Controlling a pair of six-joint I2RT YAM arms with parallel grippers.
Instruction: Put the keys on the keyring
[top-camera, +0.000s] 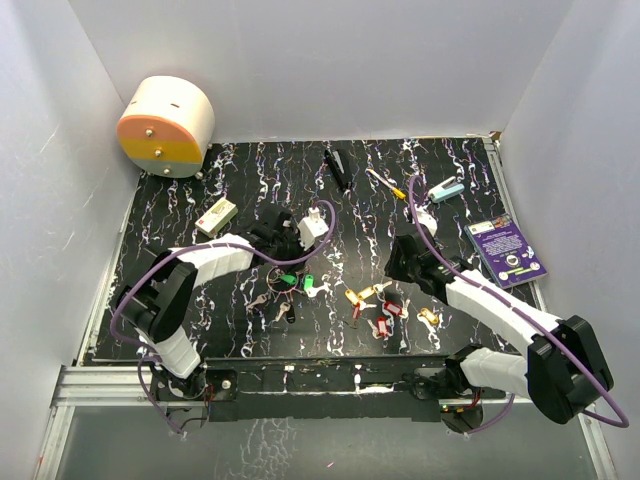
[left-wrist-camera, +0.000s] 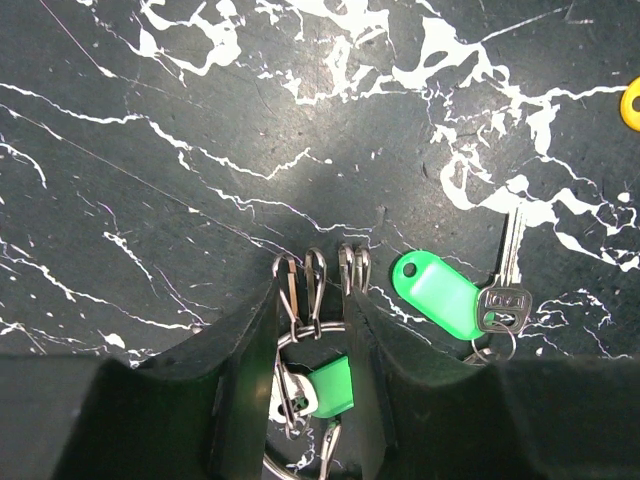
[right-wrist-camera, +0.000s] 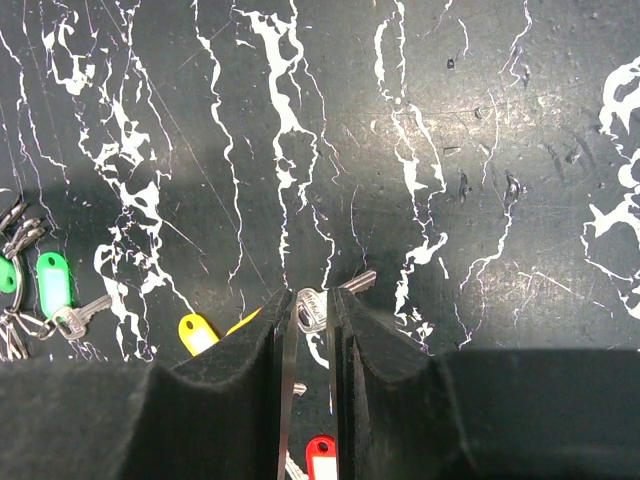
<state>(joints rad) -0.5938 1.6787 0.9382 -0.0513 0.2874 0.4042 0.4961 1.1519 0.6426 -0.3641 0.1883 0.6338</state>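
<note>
The keyring (left-wrist-camera: 312, 327), a thin silver wire ring hung with metal clips and a green tag (left-wrist-camera: 333, 385), sits across the jaws of my left gripper (left-wrist-camera: 318, 290), which is closing on it. A second green-tagged key (left-wrist-camera: 437, 296) lies just right of the jaws. My right gripper (right-wrist-camera: 312, 298) is part shut and empty above the silver head of a key (right-wrist-camera: 311, 309), whose blade pokes out to the right. Yellow-tagged (right-wrist-camera: 197, 332) and red-tagged (right-wrist-camera: 320, 455) keys lie below it. In the top view, loose keys (top-camera: 383, 308) lie between the left gripper (top-camera: 283, 252) and the right gripper (top-camera: 400, 268).
A round white-and-orange device (top-camera: 165, 125) stands at the back left. A small box (top-camera: 216, 217), a black stapler (top-camera: 337, 170), a yellow-handled screwdriver (top-camera: 385, 183) and a light-blue item (top-camera: 447, 190) lie at the back. A purple card (top-camera: 507, 252) lies at the right edge.
</note>
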